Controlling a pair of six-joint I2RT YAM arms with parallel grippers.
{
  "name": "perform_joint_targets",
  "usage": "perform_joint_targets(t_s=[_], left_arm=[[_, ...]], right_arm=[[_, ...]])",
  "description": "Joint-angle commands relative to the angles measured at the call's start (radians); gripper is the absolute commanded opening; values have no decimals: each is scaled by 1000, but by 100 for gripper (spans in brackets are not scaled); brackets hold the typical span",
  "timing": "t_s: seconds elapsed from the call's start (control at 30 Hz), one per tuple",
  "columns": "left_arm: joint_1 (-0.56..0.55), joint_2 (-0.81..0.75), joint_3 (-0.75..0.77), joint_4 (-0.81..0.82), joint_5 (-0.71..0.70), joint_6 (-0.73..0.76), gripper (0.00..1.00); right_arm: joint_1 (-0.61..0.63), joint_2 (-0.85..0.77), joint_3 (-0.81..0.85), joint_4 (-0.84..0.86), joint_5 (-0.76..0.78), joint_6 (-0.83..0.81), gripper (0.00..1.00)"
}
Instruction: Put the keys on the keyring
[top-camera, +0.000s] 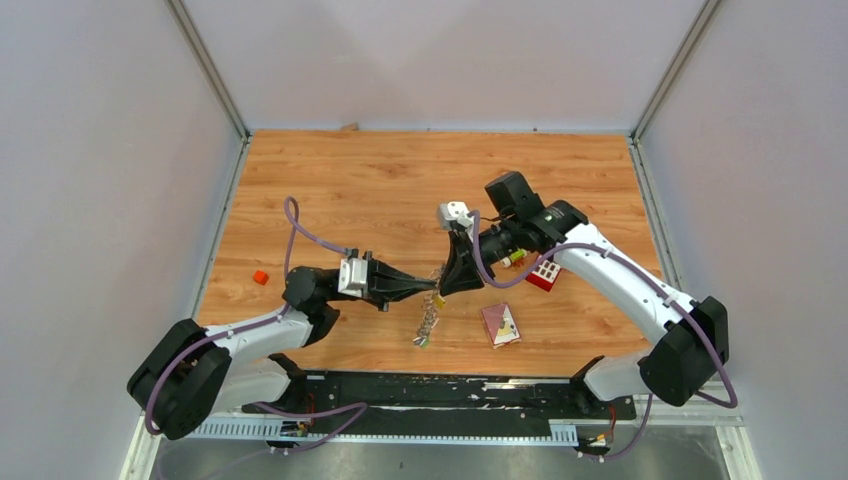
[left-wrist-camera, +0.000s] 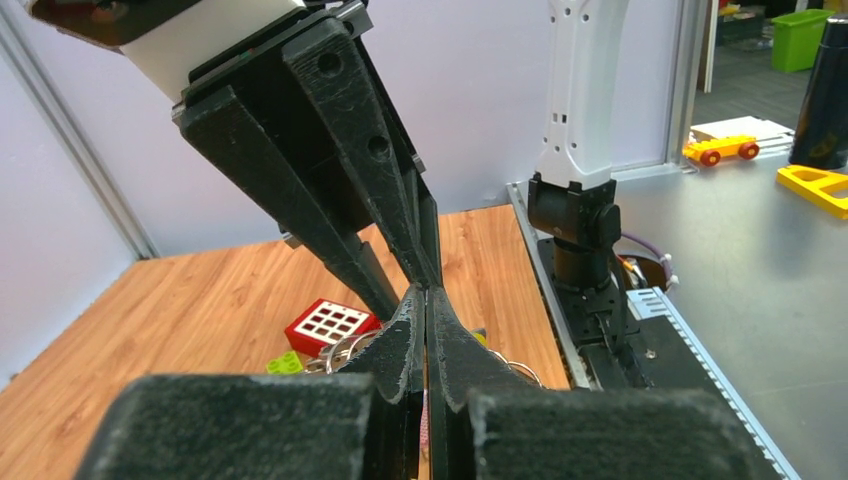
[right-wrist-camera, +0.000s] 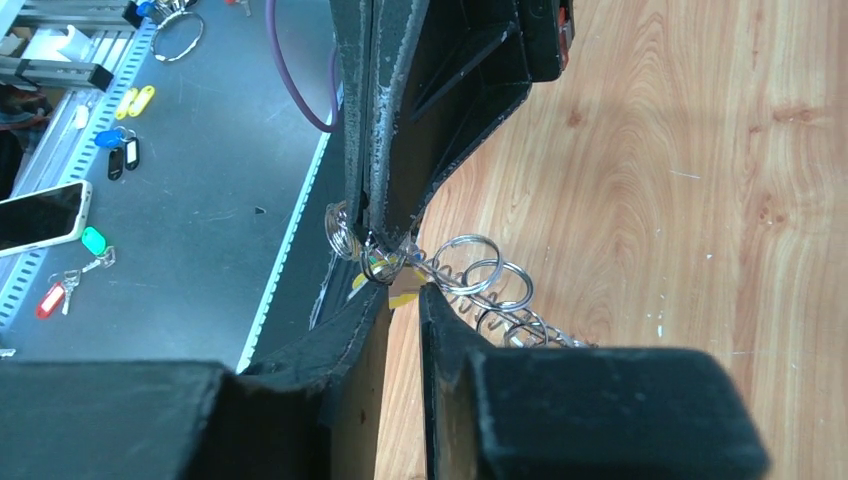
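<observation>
Left gripper (left-wrist-camera: 425, 292) clamped tight on the dangling keyring (top-camera: 428, 322); right gripper (right-wrist-camera: 405, 300) narrowly parted at a yellow tag (right-wrist-camera: 403, 290).

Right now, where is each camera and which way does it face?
Top external: above and behind, looking down on the table; left arm and right arm whole, left gripper and right gripper tip to tip.
Left wrist: on its arm, facing the right arm's base; own shut fingers foremost.
Right wrist: on its arm, facing the keyring; own parted fingers foremost.
Shared: each wrist view shows the other gripper; top and left wrist, the red block.
</observation>
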Motion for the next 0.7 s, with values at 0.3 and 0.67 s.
perform_joint_targets(t_s=[0.3, 0.67], left_arm=[[-8, -8, 8, 35, -85, -16, 0], [-8, 0, 9, 35, -89, -21, 0]], right_arm=[[24, -212, -52, 110, 148, -26, 28], [71, -180, -58, 155, 240, -3, 29]])
